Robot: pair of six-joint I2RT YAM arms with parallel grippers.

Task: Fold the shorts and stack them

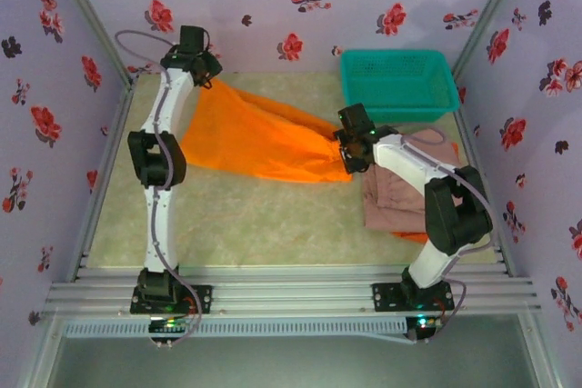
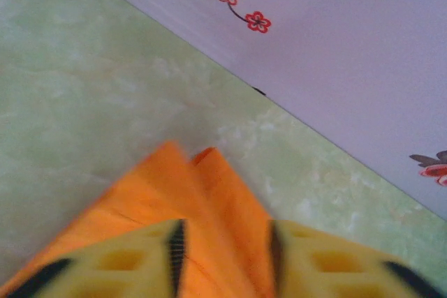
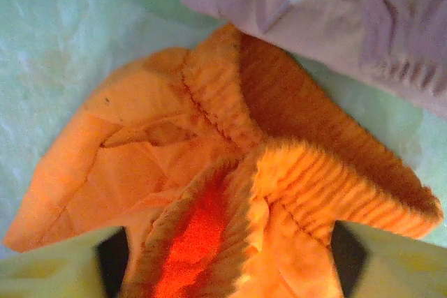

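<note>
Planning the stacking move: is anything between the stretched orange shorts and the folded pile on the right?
No loose thing lies between: the orange shorts end right beside the pink-beige pile. Only the right gripper and its arm hang over that pile. The teal basket sits farther back, off the path.

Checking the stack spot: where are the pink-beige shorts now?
Top view: the pink-beige cloth shorts lie on the right, under the right arm, in front of the teal plastic mesh basket.

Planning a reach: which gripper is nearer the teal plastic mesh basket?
Right. The right gripper is just in front of the teal plastic mesh basket; the left gripper is at the far-left corner of the table.
</note>
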